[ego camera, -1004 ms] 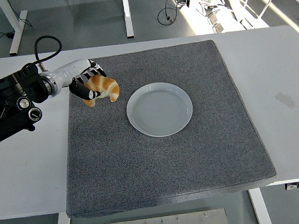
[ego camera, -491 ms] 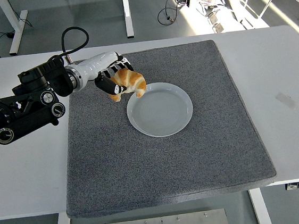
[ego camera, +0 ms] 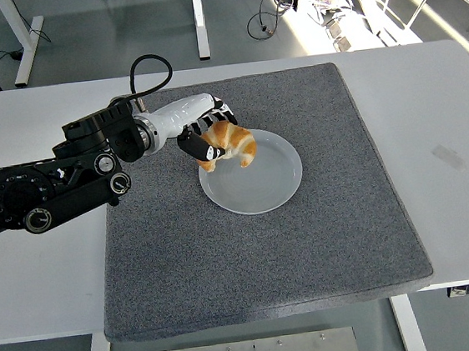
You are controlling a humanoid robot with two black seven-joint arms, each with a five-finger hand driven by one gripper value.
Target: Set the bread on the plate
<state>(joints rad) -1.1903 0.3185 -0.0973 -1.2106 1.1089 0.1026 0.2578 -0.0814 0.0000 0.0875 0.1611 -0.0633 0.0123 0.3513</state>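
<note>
On the left side of the white surface, at about 9 o'clock, the black left arm comes in from the edge and reaches toward the middle. Its forearm turns white near the wrist, and a black cable loops above it. At the end of the arm, the left robot hand has its fingers curled and clamped on the bread, a golden-brown croissant. One dark finger crosses the left part of the croissant, and the others wrap over its top.

The bread is held over the upper left part of the plate, at about 10 o'clock of the plate. Its right tip points down toward the middle of the plate. I cannot tell if the tip is touching the plate or is just above it.

The plate is round and pale, and it lies near the middle of a dark grey mat. The mat covers most of the surface and its near left corner goes past the front edge.

On the right side of the surface, at about 3 o'clock, there is a small pale strip of tape, well apart from the mat.

At 12 o'clock, beyond the surface, the floor shows table legs and cables.
</note>
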